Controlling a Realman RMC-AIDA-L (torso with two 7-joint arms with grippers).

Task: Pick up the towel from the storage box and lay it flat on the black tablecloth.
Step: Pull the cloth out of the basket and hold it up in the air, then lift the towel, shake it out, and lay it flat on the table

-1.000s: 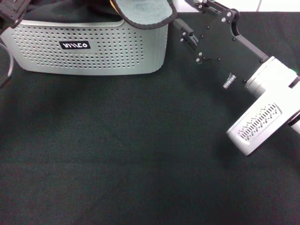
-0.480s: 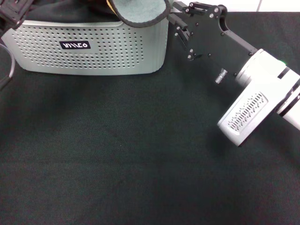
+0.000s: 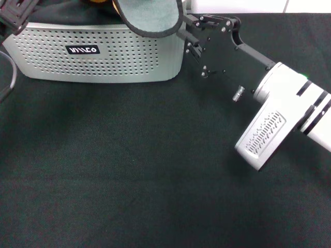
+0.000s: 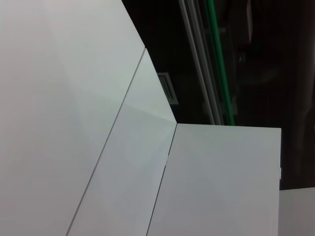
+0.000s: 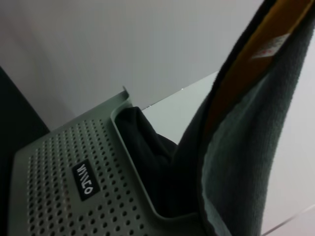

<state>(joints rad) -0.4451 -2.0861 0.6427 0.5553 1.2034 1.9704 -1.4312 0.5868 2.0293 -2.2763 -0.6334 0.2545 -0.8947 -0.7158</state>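
The towel (image 3: 150, 15), grey-teal face out with black edging and a bit of orange showing, rises out of the right end of the storage box (image 3: 103, 57) and hangs over its rim. In the right wrist view the towel (image 5: 241, 162) stands tall and close, showing an orange strip and a white tag, above the box (image 5: 74, 196). My right gripper (image 3: 187, 35) is open just off the box's right corner, its upper finger against the towel's edge. My left gripper (image 3: 13, 13) is at the box's far left corner. The black tablecloth (image 3: 129, 170) covers the table.
A dark charcoal cloth (image 3: 67, 10) lies inside the box; it also shows in the right wrist view (image 5: 147, 147). A thin cable (image 3: 8, 77) curves at the left edge. The left wrist view shows white panels and a dark area with a green strip.
My right arm has moved left toward the box's right corner. The towel has shifted left and slightly down, more upright over the rim. The left gripper has barely moved.
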